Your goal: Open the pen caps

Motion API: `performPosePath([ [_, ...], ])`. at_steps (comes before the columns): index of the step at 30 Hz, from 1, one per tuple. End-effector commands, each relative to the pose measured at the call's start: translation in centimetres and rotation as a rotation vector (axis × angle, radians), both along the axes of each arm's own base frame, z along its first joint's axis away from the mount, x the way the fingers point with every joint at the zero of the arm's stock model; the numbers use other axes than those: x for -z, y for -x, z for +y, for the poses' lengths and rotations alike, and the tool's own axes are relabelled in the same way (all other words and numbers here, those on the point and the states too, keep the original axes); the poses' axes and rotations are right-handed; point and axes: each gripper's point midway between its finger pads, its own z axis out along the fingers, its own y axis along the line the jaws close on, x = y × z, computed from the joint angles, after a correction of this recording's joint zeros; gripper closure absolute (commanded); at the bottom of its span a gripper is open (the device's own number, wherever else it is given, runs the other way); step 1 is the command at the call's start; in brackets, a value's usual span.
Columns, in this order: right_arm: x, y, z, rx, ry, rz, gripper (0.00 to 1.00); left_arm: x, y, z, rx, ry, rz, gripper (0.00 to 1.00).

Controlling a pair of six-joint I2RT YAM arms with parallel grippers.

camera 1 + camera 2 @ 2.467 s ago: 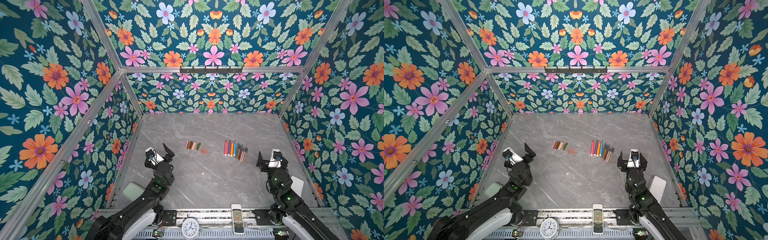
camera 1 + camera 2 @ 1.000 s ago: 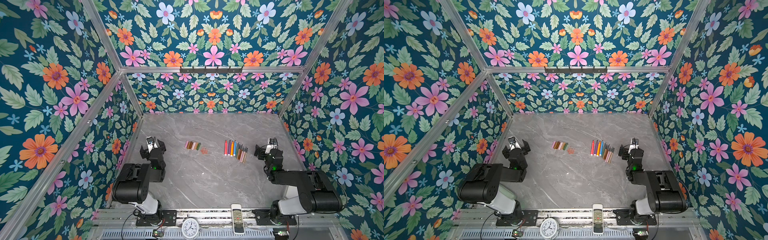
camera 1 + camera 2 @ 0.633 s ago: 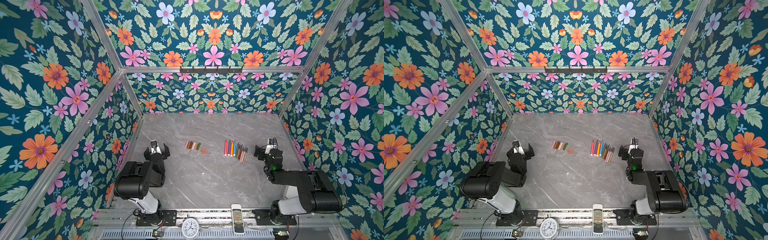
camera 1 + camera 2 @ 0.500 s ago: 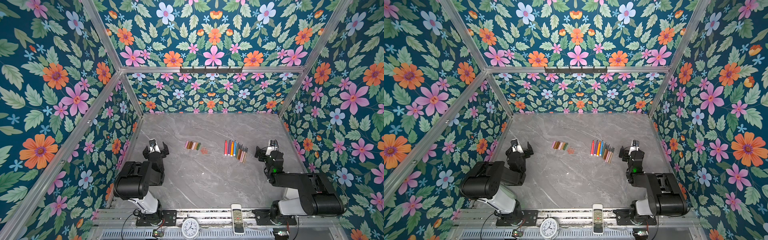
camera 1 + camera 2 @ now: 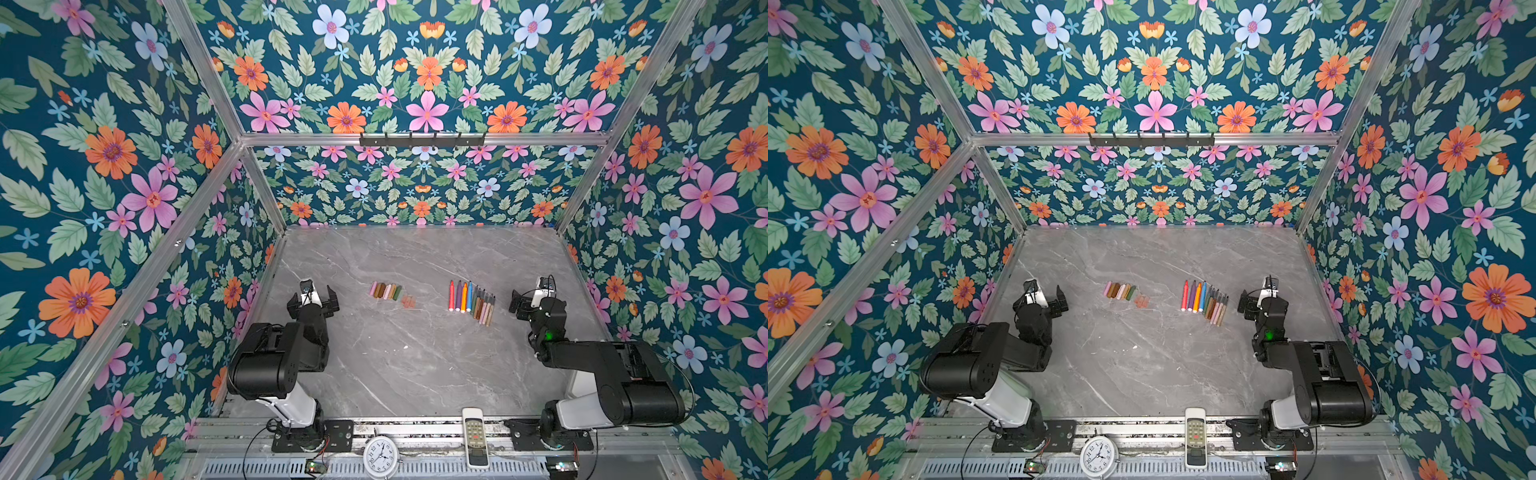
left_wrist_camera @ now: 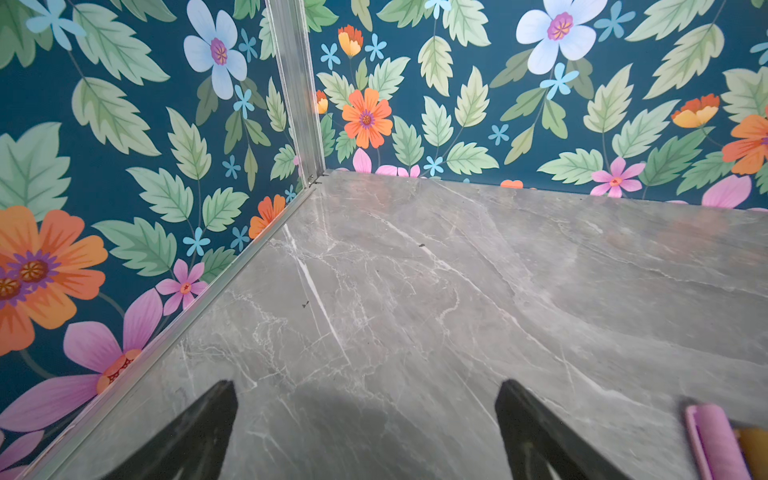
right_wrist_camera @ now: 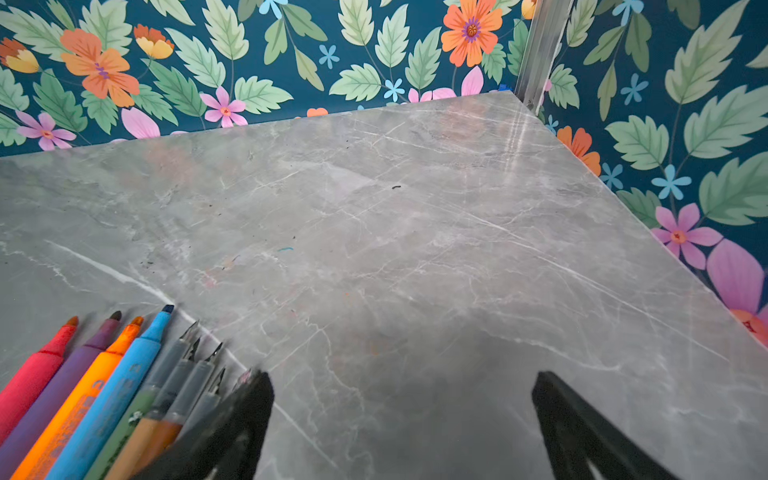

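Left arm (image 5: 282, 357), right arm (image 5: 602, 365) just folded back flanking pens (image 5: 471, 297), jaws apart, empty; pen caps (image 5: 386, 291) off, looks done

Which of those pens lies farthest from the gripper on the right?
The red pen, the only red one, ending the row on the side away from the right gripper.
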Motion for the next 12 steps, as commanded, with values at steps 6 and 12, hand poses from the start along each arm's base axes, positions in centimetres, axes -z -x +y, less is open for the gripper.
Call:
performPosePath([
  [6, -0.47, -0.20, 0.08, -0.004, 0.001, -0.016, 0.01, -0.54, -0.05, -0.03, 0.001, 0.000, -0.022, 0.00],
  [12, -0.46, -0.27, 0.11, -0.009, -0.007, -0.013, 0.01, -0.56, -0.05, -0.03, 0.001, -0.001, -0.023, 0.00],
])
